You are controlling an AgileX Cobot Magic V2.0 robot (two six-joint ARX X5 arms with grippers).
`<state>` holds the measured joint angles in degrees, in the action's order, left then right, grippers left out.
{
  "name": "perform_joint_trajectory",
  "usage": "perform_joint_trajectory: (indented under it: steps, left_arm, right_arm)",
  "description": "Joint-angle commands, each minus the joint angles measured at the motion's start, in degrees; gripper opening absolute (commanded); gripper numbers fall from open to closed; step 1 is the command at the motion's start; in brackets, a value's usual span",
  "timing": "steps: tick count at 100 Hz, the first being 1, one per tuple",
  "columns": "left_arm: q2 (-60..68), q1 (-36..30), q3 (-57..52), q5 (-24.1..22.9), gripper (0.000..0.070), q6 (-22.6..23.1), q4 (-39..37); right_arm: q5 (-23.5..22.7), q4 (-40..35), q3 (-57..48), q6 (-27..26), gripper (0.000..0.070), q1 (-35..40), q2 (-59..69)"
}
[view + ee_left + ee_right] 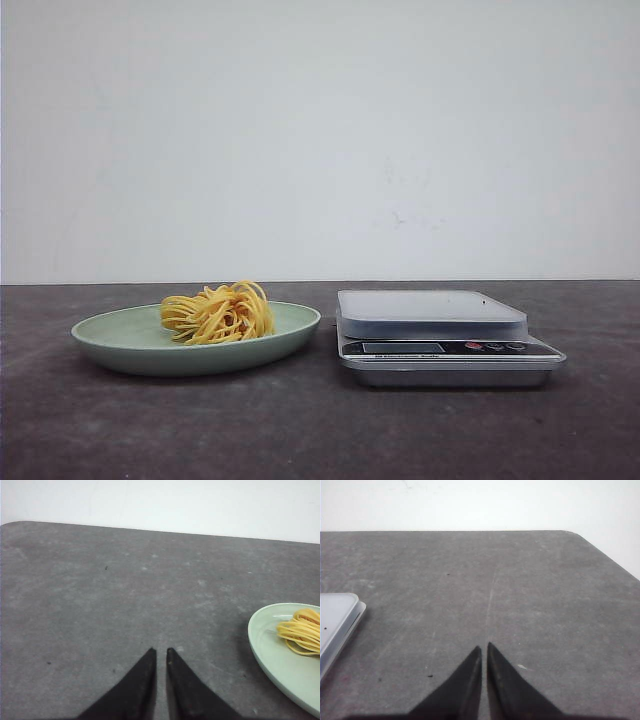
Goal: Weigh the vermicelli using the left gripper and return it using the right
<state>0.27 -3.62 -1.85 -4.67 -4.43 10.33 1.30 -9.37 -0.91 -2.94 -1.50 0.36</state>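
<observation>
While both arms hang clear of the work area, the left end effector [161, 652] points its 2 black tapered fingers nearly level out over bare grey bench [100, 605], the tips drawn together with only a sliver of a gap and nothing held between them. The right end effector [484, 649] shows the same posture in its wrist view: 2 pointed fingers nearly touching at the tips, narrow and empty, above the bench surface.

Off to one side of the left end effector, well apart from its fingertips, sits the pale green plate [270, 650], with the nest of yellow vermicelli [301, 630] lying in it. Near the right end effector, also apart from it, the corner of the kitchen scale [335, 625] enters the wrist view.

In the front view neither arm appears. The plate [130, 340] rests on the left part of the bench, the vermicelli [217, 312] heaped slightly right of its centre. Just beside it to the right stands the scale [440, 330], its flat silver platform bare, a dark display strip and small buttons along its front edge. A plain white wall [320, 130] stands behind the bench.
</observation>
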Motion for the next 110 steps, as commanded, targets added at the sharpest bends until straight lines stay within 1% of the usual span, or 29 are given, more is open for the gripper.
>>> perform_joint_trajectory:
  steps: [1,13,37,58,69,82,97,103,110]
  left_arm:
    - [-0.09,-0.04,1.05,0.00,0.0000,0.55,0.39]
    - [-0.09,-0.04,1.05,0.00,0.0000,0.55,0.37]
    - [-0.09,-0.04,1.05,0.00,0.0000,0.55,0.31]
    - [-0.09,-0.04,1.05,0.39,0.0000,0.59,0.35]
    - [-0.09,-0.04,0.98,-1.64,0.0000,0.09,0.37]
    - [0.09,-0.04,-0.70,-1.86,0.0004,-4.04,0.87]
    - [2.16,-0.04,-4.68,-2.54,0.0005,-11.61,0.79]
    - [4.13,-0.04,-6.51,-2.14,0.0005,-12.98,0.90]
    - [7.04,-0.04,-9.20,-0.59,0.0005,-13.20,1.95]
  right_arm:
    - [-0.17,0.90,0.17,-0.90,0.0011,0.17,-0.13]
    - [-1.38,0.81,0.17,-0.96,0.0011,0.17,-0.13]
    - [-1.60,0.70,0.17,-1.64,0.0011,0.17,-0.13]
    - [-2.80,0.55,0.17,-1.57,0.0010,0.17,-0.13]
    - [-2.80,0.50,0.11,-1.62,0.0009,0.17,-0.13]
    - [-2.80,0.07,-1.11,-1.86,0.0008,0.20,-0.13]
    - [-2.82,0.04,-4.31,-8.00,0.0007,0.31,-0.04]
    - [-2.86,-0.35,-5.73,-9.29,0.0007,0.31,0.02]
    - [-2.89,-1.95,-7.93,-9.92,0.0007,0.28,0.59]
